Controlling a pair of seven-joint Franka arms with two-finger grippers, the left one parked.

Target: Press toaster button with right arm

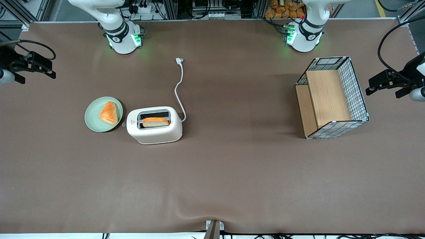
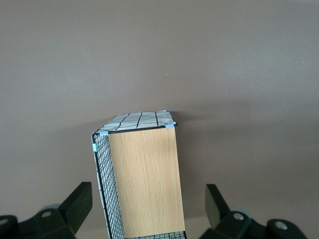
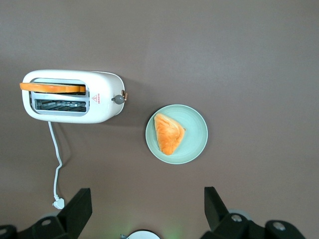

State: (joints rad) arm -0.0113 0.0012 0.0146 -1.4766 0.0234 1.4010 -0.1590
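Toaster [image 3: 72,96] upright on brown bench [image 1: 232,172], well apart from pincer [image 3: 148,211], off to one side of its raised position. Toaster button [image 3: 118,99] projecting from narrow end beside red triangle mark [image 3: 98,97], untouched. Bread slice [image 3: 52,87] seated in one slot. Green plate [image 3: 177,134] with pastry [image 3: 168,133] nearer to pincer than toaster. Pincer fingers [image 3: 79,206] spread wide apart, holding nothing. Cord [image 3: 55,159] unplugged, trailing toward pincer.

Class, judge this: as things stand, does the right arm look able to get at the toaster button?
Probably yes. The toaster button juts from the toaster's narrow end, facing the green plate with a gap between. The hand hangs open above the table, apart from both, with nothing in between.
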